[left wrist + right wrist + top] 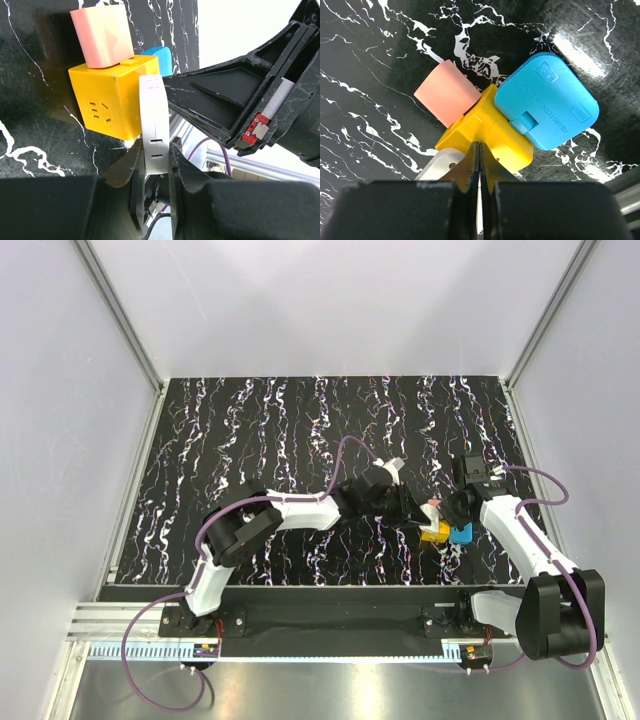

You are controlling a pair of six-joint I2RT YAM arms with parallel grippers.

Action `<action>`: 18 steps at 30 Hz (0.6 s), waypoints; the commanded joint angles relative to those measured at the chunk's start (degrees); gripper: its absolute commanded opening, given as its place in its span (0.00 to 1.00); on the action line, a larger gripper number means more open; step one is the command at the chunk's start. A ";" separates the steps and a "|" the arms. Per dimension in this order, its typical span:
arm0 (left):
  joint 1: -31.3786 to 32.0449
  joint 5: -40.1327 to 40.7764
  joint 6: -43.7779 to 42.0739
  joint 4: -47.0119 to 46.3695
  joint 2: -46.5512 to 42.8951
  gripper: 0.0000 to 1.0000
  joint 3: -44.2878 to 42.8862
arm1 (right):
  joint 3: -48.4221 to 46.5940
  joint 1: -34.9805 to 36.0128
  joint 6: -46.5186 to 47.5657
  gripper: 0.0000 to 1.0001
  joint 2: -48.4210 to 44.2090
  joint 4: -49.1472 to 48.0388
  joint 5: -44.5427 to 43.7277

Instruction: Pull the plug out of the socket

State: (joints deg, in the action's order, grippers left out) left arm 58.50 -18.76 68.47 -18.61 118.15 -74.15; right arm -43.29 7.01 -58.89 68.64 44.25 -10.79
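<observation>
A yellow socket cube [112, 95] lies on the black marbled table. A white plug [152, 115] sits in one side of it, a pink plug [102, 35] in another and a blue plug [160, 57] in a third. My left gripper [155, 150] is shut on the white plug, one finger on each flat face. My right gripper [480, 146] is shut with nothing between its jaws, and its tips rest on the yellow cube [490, 132], between the pink plug [447, 92] and the blue plug [547, 100]. In the top view both grippers meet at the cube [435, 533].
The right arm's gripper body [250, 85] hangs close over the left fingers. The cube lies near the table's front right, close to the front rail [330, 590]. The cell's white walls enclose the table on three sides.
</observation>
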 commanded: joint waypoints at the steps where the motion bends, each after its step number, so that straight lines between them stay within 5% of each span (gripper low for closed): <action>1: -0.49 -0.39 -0.08 -12.77 -5.47 0.00 -1.44 | 5.06 0.11 1.24 0.00 5.01 4.71 -1.78; 7: -0.49 -2.33 7.82 -24.28 -4.59 0.00 2.52 | 4.70 0.03 1.50 0.00 5.71 4.88 -1.69; 18: -0.14 1.54 -3.08 1.19 -8.46 0.00 -5.55 | 4.70 0.03 0.98 0.00 5.80 4.97 -1.96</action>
State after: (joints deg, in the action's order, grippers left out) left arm 58.54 -16.56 68.36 -16.86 116.73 -73.49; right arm -43.59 7.07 -58.92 69.56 43.13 -9.34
